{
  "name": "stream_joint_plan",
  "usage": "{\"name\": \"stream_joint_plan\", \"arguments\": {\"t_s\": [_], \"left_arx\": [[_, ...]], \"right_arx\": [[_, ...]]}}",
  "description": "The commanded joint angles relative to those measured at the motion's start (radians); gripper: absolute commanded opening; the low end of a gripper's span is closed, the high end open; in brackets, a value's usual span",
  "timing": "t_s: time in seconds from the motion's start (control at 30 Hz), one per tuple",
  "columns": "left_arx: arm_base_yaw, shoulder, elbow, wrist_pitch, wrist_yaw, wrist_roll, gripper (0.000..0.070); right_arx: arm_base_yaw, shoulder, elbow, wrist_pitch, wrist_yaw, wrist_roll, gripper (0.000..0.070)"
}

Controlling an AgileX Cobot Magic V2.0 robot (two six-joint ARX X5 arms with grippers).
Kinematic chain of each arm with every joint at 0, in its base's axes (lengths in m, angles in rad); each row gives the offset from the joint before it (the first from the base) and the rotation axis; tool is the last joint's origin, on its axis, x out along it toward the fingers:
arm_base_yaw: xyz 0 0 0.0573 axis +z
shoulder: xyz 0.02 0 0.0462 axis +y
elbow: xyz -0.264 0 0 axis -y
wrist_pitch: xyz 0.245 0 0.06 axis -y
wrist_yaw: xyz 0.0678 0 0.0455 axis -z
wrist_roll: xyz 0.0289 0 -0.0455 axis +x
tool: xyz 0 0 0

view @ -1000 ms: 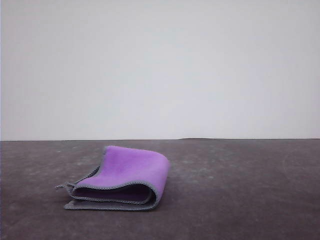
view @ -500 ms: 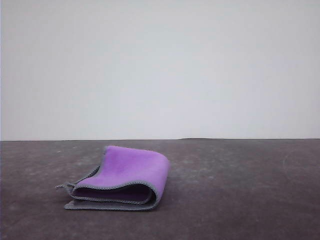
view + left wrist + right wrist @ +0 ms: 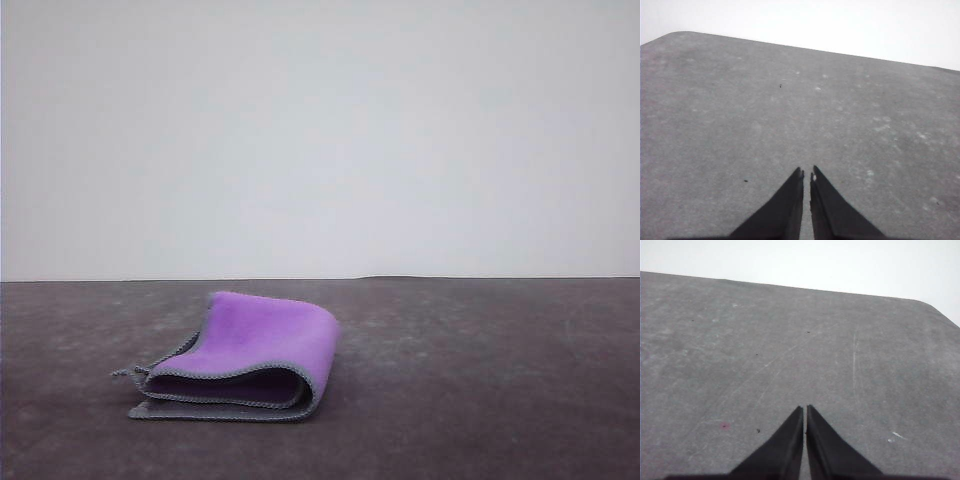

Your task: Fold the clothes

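The cloth (image 3: pixel 245 358) is seen folded, purple face outward, left of the middle of the counter (image 3: pixel 480 390). The left pincer (image 3: pixel 806 175) and right pincer (image 3: pixel 805 409) are closed, holding nothing.

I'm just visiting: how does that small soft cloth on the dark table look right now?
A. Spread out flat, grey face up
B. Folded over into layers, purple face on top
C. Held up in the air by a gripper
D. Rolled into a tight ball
B: in the front view the small soft purple-and-grey cloth lies on the dark grey table doubled over, its purple face on top and its grey stitched edges stacked along the near side.
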Motion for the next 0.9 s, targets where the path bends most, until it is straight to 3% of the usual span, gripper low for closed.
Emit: {"name": "stream_joint_plan", "arguments": {"t_s": [0.0, 0.87], "left_arx": [[0.002, 0.000, -0.019, -0.004, 0.005, -0.008, 0.0012], [0.002, 0.000, -0.019, -0.004, 0.005, -0.008, 0.0012]], "right_arx": [[-0.002, 0.000, -0.004, 0.014, 0.000, 0.013, 0.0004], [-0.002, 0.000, -0.003, 0.014, 0.000, 0.013, 0.0004]]}}
